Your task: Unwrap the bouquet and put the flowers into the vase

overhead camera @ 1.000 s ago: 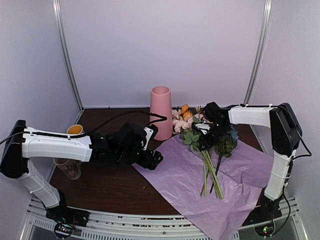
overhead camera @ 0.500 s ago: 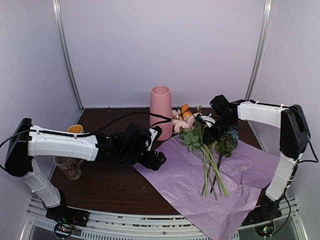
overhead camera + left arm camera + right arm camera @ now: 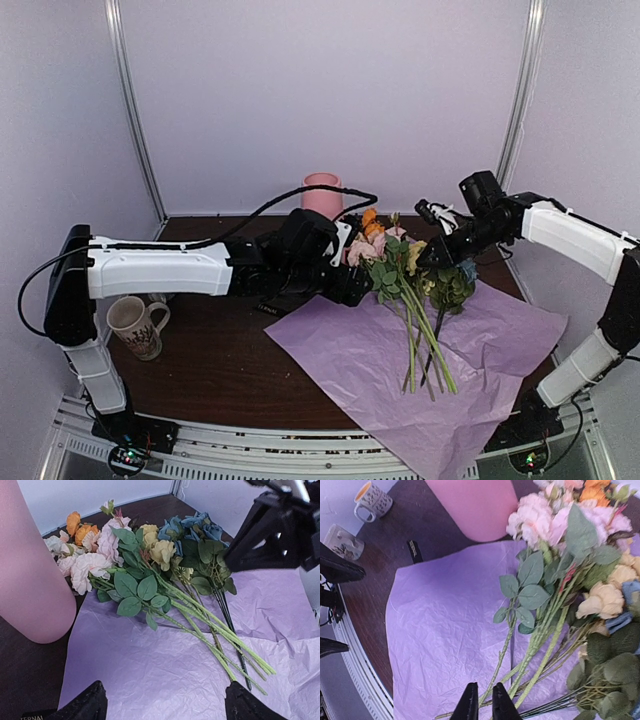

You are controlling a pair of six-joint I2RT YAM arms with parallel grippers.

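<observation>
The left arm stretches low across the table (image 3: 220,365) from its left edge. Its gripper (image 3: 165,707) is spread wide and empty, just short of the flowers (image 3: 150,585). The right arm reaches in from the right edge with its wrist raised and its gripper (image 3: 486,705) tipped down over the blooms, fingers almost pinched together on nothing. The flowers lie on the tissue paper (image 3: 350,370), heads toward the back edge beside the vase (image 3: 322,190).

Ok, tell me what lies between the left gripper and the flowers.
Only bare lilac tissue paper: in the left wrist view it spreads from the open left gripper up to the stems of the flowers.
</observation>
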